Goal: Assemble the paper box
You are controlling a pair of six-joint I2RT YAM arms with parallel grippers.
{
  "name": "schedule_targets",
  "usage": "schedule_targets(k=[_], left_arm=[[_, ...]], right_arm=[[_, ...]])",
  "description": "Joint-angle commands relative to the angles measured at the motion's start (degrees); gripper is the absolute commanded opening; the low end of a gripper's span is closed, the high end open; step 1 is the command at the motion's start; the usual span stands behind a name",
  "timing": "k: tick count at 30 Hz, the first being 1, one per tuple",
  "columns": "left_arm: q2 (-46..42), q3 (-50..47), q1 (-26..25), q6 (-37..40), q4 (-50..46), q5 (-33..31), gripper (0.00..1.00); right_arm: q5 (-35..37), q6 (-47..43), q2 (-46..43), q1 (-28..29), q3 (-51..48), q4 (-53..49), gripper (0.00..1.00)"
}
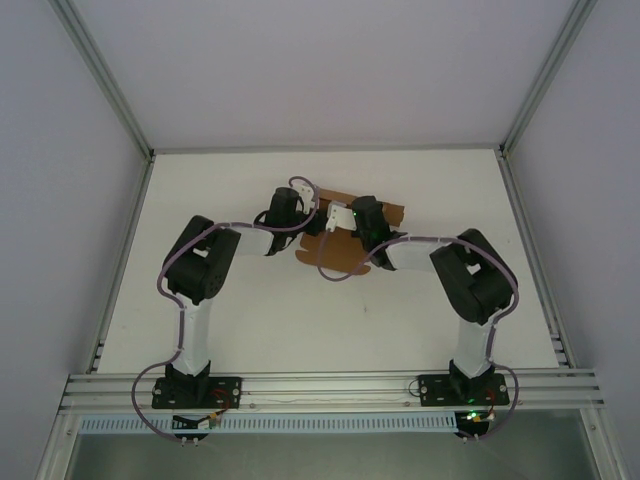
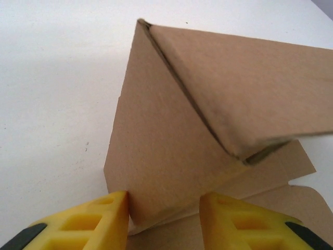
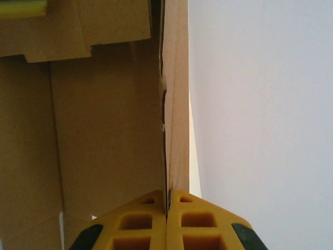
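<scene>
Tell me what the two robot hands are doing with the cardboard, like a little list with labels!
thing: paper box, brown cardboard, partly folded
where: far middle of the white table
left gripper: fingers apart around a raised flap; grip unclear
right gripper: shut, pinching a thin upright wall of the box
box finished: no
</scene>
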Motion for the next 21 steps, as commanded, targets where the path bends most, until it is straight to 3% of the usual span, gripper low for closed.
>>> schedule_targets(k=[1, 9, 14, 19, 21], left_arm=[[-1.70, -0.94, -0.95, -0.62, 3.69, 7.15, 0.39], [-5.55, -5.25, 2.75, -1.46, 0.17, 8.15, 0.37], [-7.33, -4.80, 3.25, 0.79, -6.82, 8.56, 0.40], [-6.91, -5.76, 2.86, -1.29, -4.33, 7.64, 0.46], [-6.96, -6.00, 2.47, -1.38, -2.19, 3.75, 0.48]], right_arm=[[-4.95, -0.76, 3.29, 1.23, -1.20, -7.24, 0.00], [-10.05, 1.72, -0.93, 0.22, -1.45, -9.60, 0.00], [-13.38, -0.08, -1.66, -0.99, -0.54, -9.07, 0.00], [-14.95, 0.09, -0.92, -0.83, 0.33, -10.67, 0.00], [-16.82, 0.31, -1.48, -0.79, 0.14, -12.40, 0.00]])
